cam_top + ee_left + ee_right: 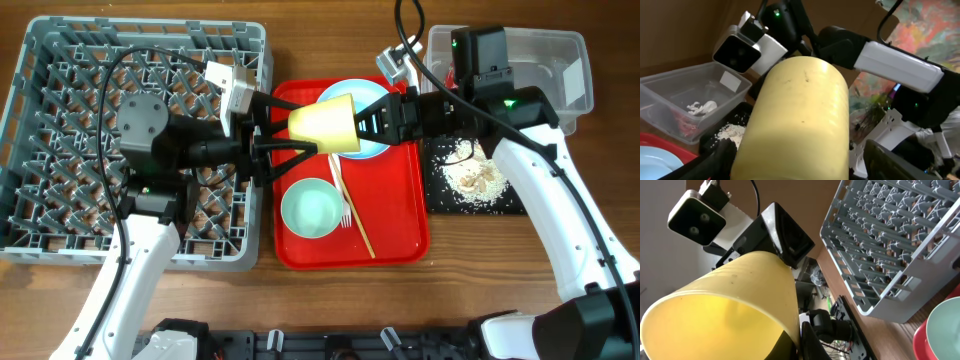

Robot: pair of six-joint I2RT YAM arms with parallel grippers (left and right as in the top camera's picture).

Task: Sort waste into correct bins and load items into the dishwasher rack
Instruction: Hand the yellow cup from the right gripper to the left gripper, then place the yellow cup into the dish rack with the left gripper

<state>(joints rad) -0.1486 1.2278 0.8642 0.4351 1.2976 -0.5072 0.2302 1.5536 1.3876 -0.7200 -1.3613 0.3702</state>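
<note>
My right gripper (366, 122) is clamped on the rim of the cup (325, 124). It holds the cup on its side in the air, mouth toward the right wrist camera. My left gripper (292, 132) sits at the cup's base end with its jaws spread wide. In the left wrist view one of its fingers (722, 160) is just beside the yellow wall and the other stands off it, so that gripper is not gripping anything.

The cup hangs over the red tray (400, 225), above the plate (350, 88). Nearer me on the same tray is the green bowl (310, 208). The chopsticks (362, 232) lie slanted just beside it, with the fork (345, 213) between bowl and chopsticks.

The rack (60, 120) is left of the red tray, under my left arm. To the right, the black tray (440, 195) holds the scraps (478, 178). Behind it is the tub (560, 50), with the tissue (702, 106) and the wrapper (684, 127) inside.
</note>
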